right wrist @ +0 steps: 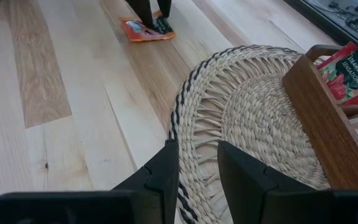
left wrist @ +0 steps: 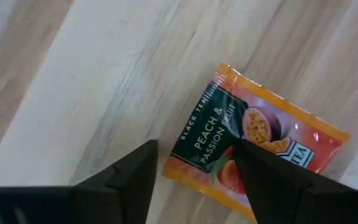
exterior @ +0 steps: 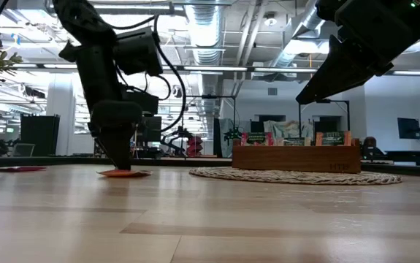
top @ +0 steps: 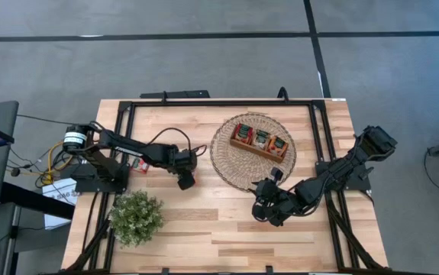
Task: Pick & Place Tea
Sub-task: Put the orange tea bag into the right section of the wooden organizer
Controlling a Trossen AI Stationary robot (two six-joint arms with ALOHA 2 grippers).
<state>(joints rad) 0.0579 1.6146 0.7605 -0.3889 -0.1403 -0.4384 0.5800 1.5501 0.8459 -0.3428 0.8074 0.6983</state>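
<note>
On the bare wood we spread our left gripper (left wrist: 194,171) astride the orange tea sachet (left wrist: 256,143), ready to pinch it.

The left gripper (left wrist: 194,171) points straight down near the table's middle, its fingers apart. The right gripper (right wrist: 197,165), raised above the table further right, has fingers slightly apart.

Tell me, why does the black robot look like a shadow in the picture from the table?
In the low view, bright ceiling lights behind darken the left gripper; in the left wrist view, its near fingers blur while the orange tea sachet reads sharp.
</note>
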